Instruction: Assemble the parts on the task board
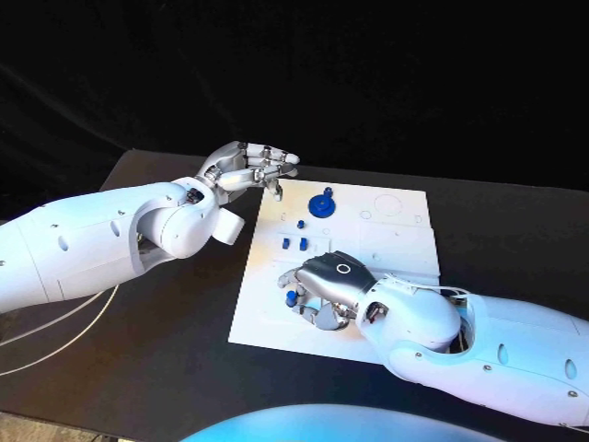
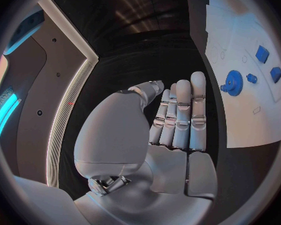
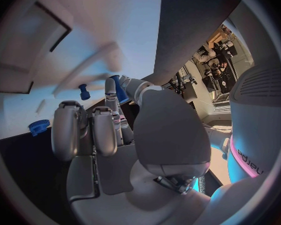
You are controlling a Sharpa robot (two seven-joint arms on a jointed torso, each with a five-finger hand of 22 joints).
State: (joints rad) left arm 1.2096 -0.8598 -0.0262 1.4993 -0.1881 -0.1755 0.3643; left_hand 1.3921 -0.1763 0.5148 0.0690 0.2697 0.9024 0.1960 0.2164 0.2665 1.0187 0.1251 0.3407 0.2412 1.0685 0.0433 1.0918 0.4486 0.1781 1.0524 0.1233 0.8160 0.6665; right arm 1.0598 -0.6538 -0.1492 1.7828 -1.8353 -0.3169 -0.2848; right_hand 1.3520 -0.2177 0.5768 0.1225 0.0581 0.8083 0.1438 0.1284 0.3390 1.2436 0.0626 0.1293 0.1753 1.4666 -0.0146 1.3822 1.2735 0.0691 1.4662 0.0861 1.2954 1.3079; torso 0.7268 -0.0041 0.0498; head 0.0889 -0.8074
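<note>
**A:** On the black table point(image 1: 162, 304), mid-frame in the head view: task board point(image 1: 387, 230), white plate. Left arm enters from 9 o'clock, left hand point(image 1: 248, 168) sits at the board's far-left corner, about 11 o'clock from board centre. Pose?

**B:** Left hand: palm down-ish, fingers point(image 2: 181, 112) side by side and pressed together, thumb alongside, nothing in it. The left wrist view confirms this: straight fingers, no part between them. It is off the board edge, over the table.

**A:** Right?

**B:** Right arm comes in from 4 o'clock. Right hand point(image 1: 328, 285) is above the near-left part of the board, back of the hand up, fingers curled under. In the right wrist view the thumb and a finger open around a small blue part point(image 3: 119, 87). The head view shows a blue bit point(image 1: 291, 299) at the hand's 9 o'clock edge; can't tell if it's the same piece.

**A:** Other parts?

**B:** Blue gear point(image 1: 322, 204) at the board's far side, roughly 12 o'clock from the right hand, just beside the left hand's fingertips, not touching. Two small blue blocks point(image 1: 294, 243) side by side between gear and right hand. One small blue peg point(image 1: 301, 224) between blocks and gear. All on the board, apart from each other.

**A:** Labels, writing?

**B:** Faint outlines on the board: a circle point(image 1: 390, 202) at the far-right, rectangles around it. No legible text there. In the right wrist view, dark lettering on the robot's white body, too small to read.
</note>
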